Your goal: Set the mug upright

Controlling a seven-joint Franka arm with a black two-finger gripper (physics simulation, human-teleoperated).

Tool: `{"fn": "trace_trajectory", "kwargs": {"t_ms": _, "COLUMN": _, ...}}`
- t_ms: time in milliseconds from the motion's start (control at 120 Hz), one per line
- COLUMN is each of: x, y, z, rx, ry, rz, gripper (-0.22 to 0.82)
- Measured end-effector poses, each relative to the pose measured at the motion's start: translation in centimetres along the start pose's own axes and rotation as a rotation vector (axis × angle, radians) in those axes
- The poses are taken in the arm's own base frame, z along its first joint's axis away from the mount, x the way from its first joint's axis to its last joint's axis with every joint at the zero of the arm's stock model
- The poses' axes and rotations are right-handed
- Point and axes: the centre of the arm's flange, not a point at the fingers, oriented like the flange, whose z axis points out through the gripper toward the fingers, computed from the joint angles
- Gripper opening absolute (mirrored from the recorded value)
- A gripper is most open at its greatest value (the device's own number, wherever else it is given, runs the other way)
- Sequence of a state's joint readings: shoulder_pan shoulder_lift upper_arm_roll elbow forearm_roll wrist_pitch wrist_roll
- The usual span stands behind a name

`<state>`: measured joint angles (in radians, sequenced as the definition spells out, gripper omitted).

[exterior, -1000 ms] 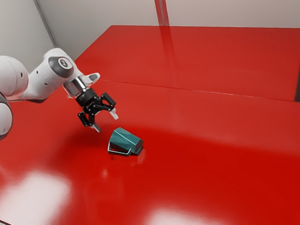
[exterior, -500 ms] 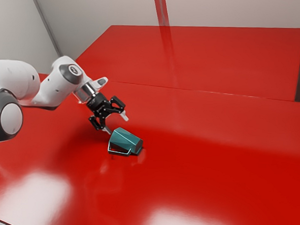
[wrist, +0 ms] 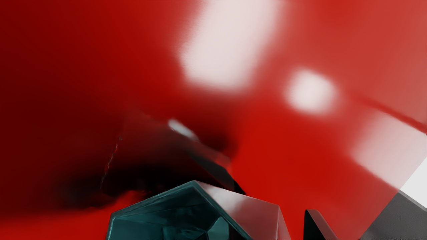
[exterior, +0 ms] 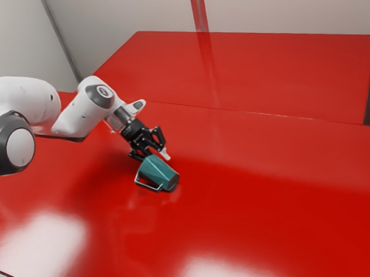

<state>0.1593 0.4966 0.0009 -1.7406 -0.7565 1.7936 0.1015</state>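
Observation:
The teal faceted mug lies on its side on the red table, its handle toward the exterior view's lower left and its base toward the right. My gripper is at the mug's mouth end, open, with one pale fingertip beyond the mug's far side; the other fingertip is hidden behind the mug. In the wrist view the mug shows its open mouth toward the hand, and one finger of my gripper stands beside its wall with a gap between them. The second finger's contact with the mug cannot be seen.
The glossy red tabletop stretches around the mug, with bright reflections. Behind it stands a raised red slab against a pale wall. The arm reaches in from the exterior view's left.
My hand has moved toward the exterior view's right and slightly down, up to the mug. The mug has shifted slightly to the right and turned a little in the last half second.

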Motion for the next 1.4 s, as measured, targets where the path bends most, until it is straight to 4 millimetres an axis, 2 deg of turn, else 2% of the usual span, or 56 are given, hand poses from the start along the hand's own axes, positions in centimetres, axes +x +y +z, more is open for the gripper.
{"fn": "trace_trajectory", "kwargs": {"t_ms": 150, "x": -0.1, "y": 0.6, "z": 0.1, "rx": -0.003, "ry": 0.001, "rz": 0.006, "gripper": -0.08}}
{"fn": "trace_trajectory", "kwargs": {"t_ms": 450, "x": -0.5, "y": 2.2, "z": 0.5, "rx": 0.01, "ry": 0.001, "rz": 0.023, "gripper": -0.16}}
{"fn": "trace_trajectory", "kwargs": {"t_ms": 583, "x": -2.6, "y": 5.9, "z": -0.9, "rx": 0.099, "ry": 0.047, "rz": 0.109, "gripper": -0.17}}
{"fn": "trace_trajectory", "kwargs": {"t_ms": 708, "x": -4.1, "y": 8.2, "z": -1.8, "rx": 0.22, "ry": 0.098, "rz": 0.19, "gripper": -0.18}}
{"fn": "trace_trajectory", "kwargs": {"t_ms": 817, "x": -6.1, "y": 10.9, "z": -1.3, "rx": 0.385, "ry": 0.15, "rz": 0.301, "gripper": -0.18}}
{"fn": "trace_trajectory", "kwargs": {"t_ms": 917, "x": -8.6, "y": 12.2, "z": -0.4, "rx": 0.534, "ry": 0.201, "rz": 0.393, "gripper": -0.18}}
{"fn": "trace_trajectory", "kwargs": {"t_ms": 1017, "x": -11.0, "y": 12.5, "z": 0.1, "rx": 0.655, "ry": 0.253, "rz": 0.468, "gripper": -0.18}}
{"fn": "trace_trajectory", "kwargs": {"t_ms": 1142, "x": -12.9, "y": 11.4, "z": 0.8, "rx": 0.742, "ry": 0.304, "rz": 0.519, "gripper": -0.18}}
{"fn": "trace_trajectory", "kwargs": {"t_ms": 1283, "x": -14.0, "y": 10.7, "z": 0.8, "rx": 0.799, "ry": 0.359, "rz": 0.559, "gripper": -0.18}}
{"fn": "trace_trajectory", "kwargs": {"t_ms": 1400, "x": -14.2, "y": 10.7, "z": 0.9, "rx": 0.81, "ry": 0.387, "rz": 0.57, "gripper": -0.18}}
